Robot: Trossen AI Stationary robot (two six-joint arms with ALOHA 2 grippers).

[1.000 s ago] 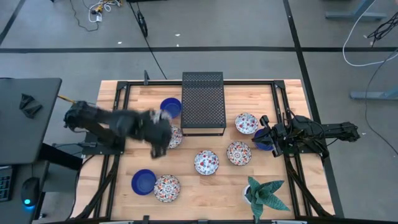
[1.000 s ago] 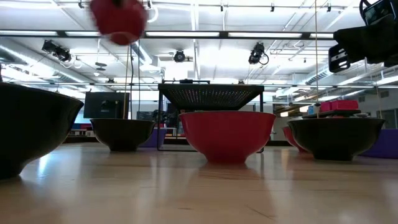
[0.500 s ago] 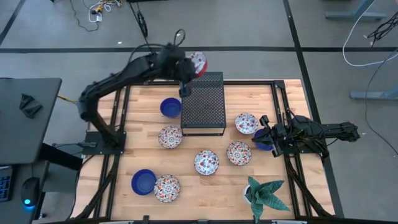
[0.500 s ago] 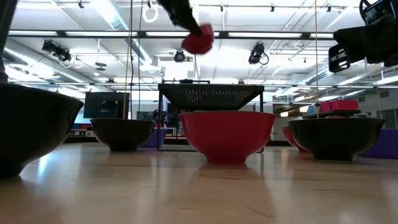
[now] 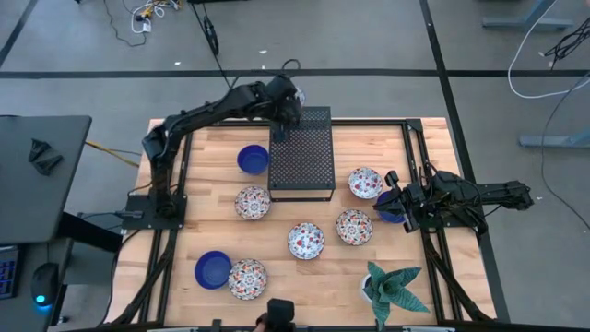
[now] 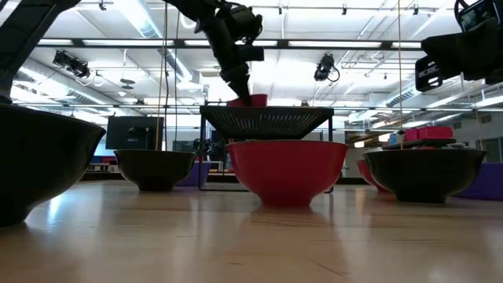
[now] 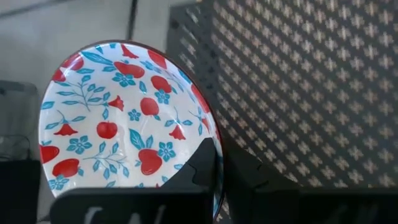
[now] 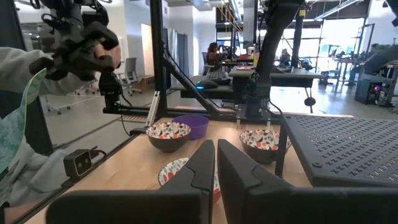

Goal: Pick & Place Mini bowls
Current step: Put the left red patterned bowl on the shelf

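My left gripper [image 5: 291, 101] is over the far end of the black perforated stand [image 5: 301, 152], shut on a white mini bowl with red-and-blue flowers [image 7: 124, 118]. In the low view the bowl [image 6: 250, 100] sits right at the stand's top; whether it touches, I cannot tell. My right gripper [image 5: 393, 197] waits shut near the table's right edge, beside a blue bowl [image 5: 388, 213] and a floral bowl [image 5: 365, 183]. More floral bowls [image 5: 253, 203] [image 5: 305, 241] [image 5: 354, 226] [image 5: 247, 278] and blue ones [image 5: 253, 159] [image 5: 213, 269] rest on their bases on the table. My left gripper pinches the floral bowl's rim [image 7: 217, 146], one finger [image 7: 205, 163] inside the bowl and the other [image 7: 252, 177] outside its wall. The fingers come down from above. The bowl is tilted, its patterned inside facing the wrist camera, next to the stand's far corner [image 7: 186, 25].
A potted green plant [image 5: 395, 288] stands at the near right corner. The stand fills the table's far middle. A dark object [image 5: 277, 318] shows at the near edge. A person's sleeve [image 8: 25, 68] appears beyond the table in the right wrist view.
My left gripper, shut on the floral bowl, swung from above the table's left middle up and toward the far edge, past the stand's far end. It then came down, bringing the bowl to the level of the stand's top.
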